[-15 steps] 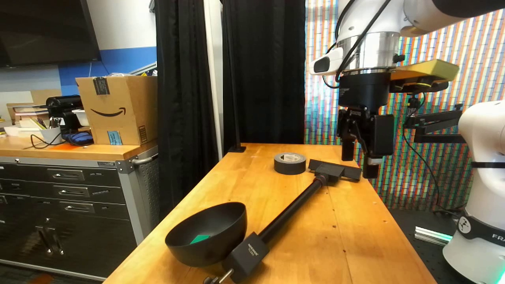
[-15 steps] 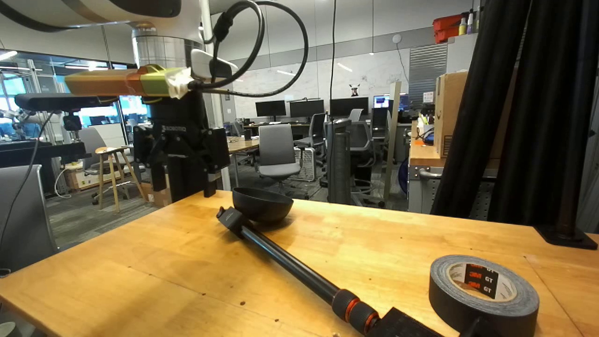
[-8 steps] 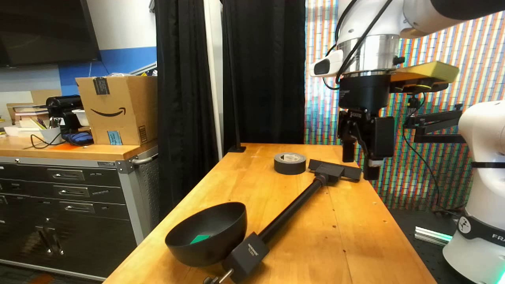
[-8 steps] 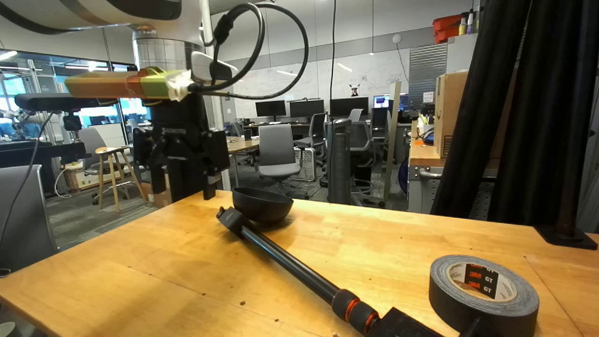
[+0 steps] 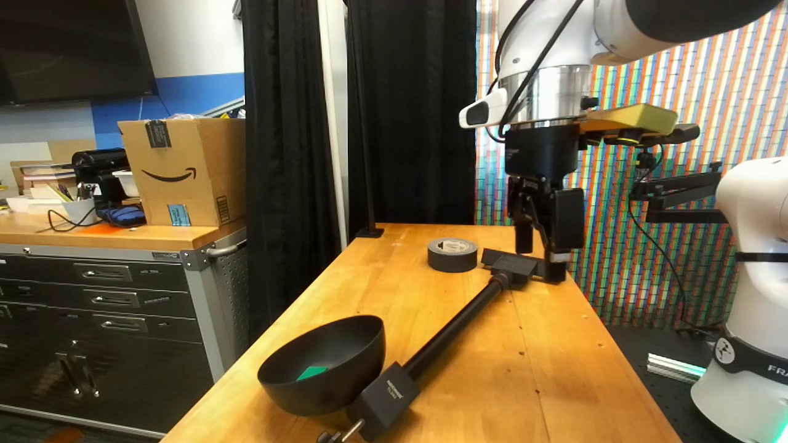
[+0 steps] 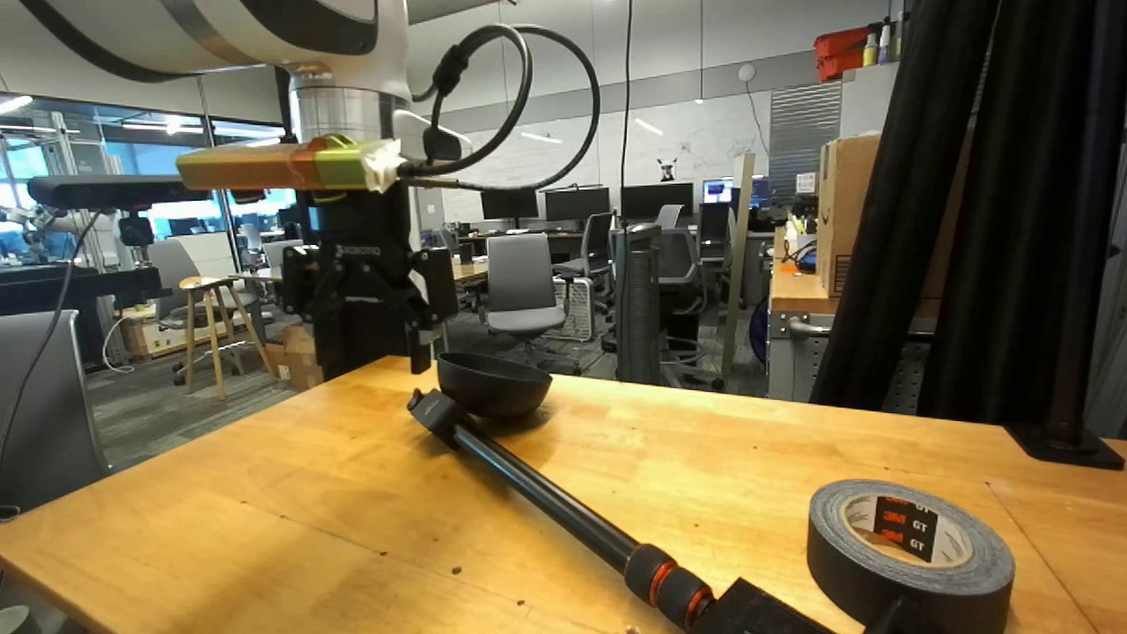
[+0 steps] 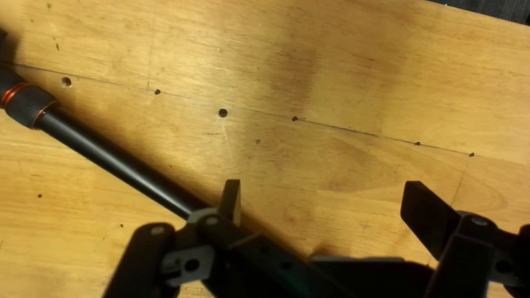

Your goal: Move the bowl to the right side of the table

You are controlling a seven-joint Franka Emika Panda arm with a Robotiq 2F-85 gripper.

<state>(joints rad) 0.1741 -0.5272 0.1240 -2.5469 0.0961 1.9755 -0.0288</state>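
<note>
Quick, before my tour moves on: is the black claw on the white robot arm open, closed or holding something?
Black two-fingered gripper: open, holding nothing; the round black bowl sits apart from it.

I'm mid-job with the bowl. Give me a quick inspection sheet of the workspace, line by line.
Surface: light wooden table with small dark spots.
Job's things: bowl on the table, opening upward, rim slanted, green patch visible inside; not gripped.
Clutter: long black tool lying beside the bowl, contact unclear; tape roll near its flat-headed end.
Gripper: open, nothing in its grasp, above the table.
Cables: black cable looping in the air, clear of the table.
Surroundings: black curtains, drawer cabinet bearing a cardboard box, grey chairs.
</note>
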